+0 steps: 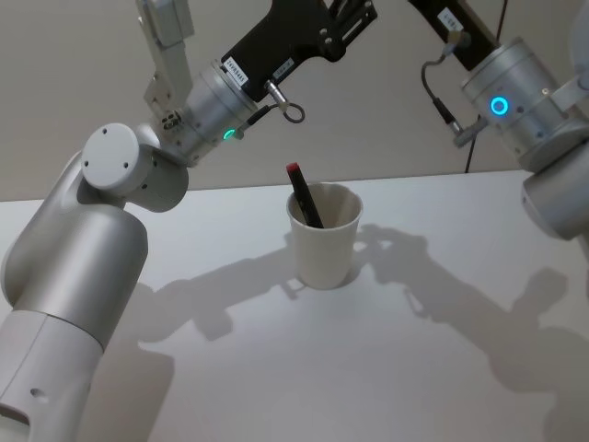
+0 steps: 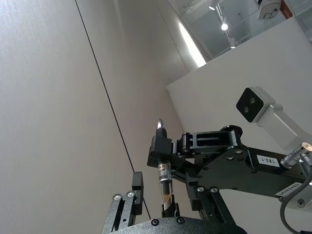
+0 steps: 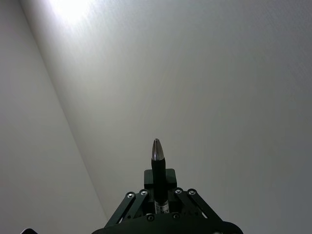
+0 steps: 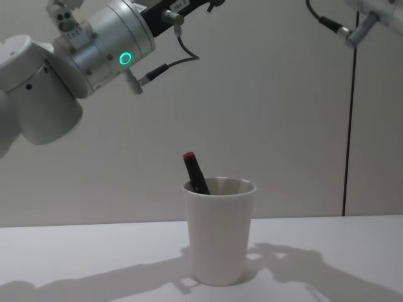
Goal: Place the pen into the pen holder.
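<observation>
You are looking at the cup standing upright on the white desk, and the pen is sitting inside it. The pen is leaning against the cup's rim on the side nearer the left arm, with its red cap poking up above the rim and the rest of the black barrel dropping out of sight into the cup. In the chest view the cup's base is resting flat on the desk, its shadow falling beside it.

Both arms are raised well above the cup — neither is touching it or the pen. The left gripper is pointing up toward the wall and ceiling in its own wrist view; its fingers are standing apart with a second pen between them, held by the right gripper. Behind it in that view you are seeing the right arm's black gripper body farther off.

The right gripper is likewise aiming up at the bare wall, high above the cup on the side away from the left arm. Its linkage is showing at the frame's edge — and its fingers are closed on the second pen.
</observation>
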Tool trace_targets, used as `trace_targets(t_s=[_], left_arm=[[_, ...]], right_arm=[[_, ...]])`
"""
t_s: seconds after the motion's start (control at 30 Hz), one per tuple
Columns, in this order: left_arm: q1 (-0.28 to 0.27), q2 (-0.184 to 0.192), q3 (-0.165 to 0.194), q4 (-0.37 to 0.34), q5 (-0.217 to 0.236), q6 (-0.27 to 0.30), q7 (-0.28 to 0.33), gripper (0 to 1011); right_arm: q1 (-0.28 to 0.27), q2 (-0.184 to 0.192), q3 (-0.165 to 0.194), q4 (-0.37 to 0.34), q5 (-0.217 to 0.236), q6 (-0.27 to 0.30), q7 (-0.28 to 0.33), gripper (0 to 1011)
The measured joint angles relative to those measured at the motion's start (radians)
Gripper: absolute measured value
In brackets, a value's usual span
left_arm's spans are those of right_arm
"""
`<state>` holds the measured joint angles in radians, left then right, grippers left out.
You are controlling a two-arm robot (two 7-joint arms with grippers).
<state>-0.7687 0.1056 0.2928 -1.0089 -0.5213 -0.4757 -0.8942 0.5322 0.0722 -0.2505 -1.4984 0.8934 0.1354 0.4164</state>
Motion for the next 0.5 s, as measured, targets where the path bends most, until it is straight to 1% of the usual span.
trace_targets(t_s=[0.03,0.07,0.1,0.13,0.23,0.37,0.5], left_arm=[[0.000,0.000,0.000,0.000,0.000,0.000,0.000,567],[0.000,0.000,0.000,0.000,0.000,0.000,0.000,567],[0.000,0.000,0.000,0.000,0.000,0.000,0.000,606],[0.000,0.000,0.000,0.000,0.000,0.000,0.000,666],[0.000,0.000,0.000,0.000,0.000,-0.001,0.000,725],[0.000,0.000,0.000,0.000,0.000,-0.001,0.000,872],[0.000,0.000,0.000,0.000,-0.001,-0.001,0.000,949]], right_arm=[[0.000,0.000,0.000,0.000,0.000,0.000,0.000,131],[0.000,0.000,0.000,0.000,0.000,0.000,0.000,131],[0.000,0.000,0.000,0.000,0.000,0.000,0.000,131],[0.000,0.000,0.000,0.000,0.000,0.000,0.000,131],[0.000,0.000,0.001,0.000,0.000,0.000,0.000,131],[0.000,0.000,0.001,0.000,0.000,-0.001,0.000,131],[0.000,0.000,0.001,0.000,0.000,-0.001,0.000,131]])
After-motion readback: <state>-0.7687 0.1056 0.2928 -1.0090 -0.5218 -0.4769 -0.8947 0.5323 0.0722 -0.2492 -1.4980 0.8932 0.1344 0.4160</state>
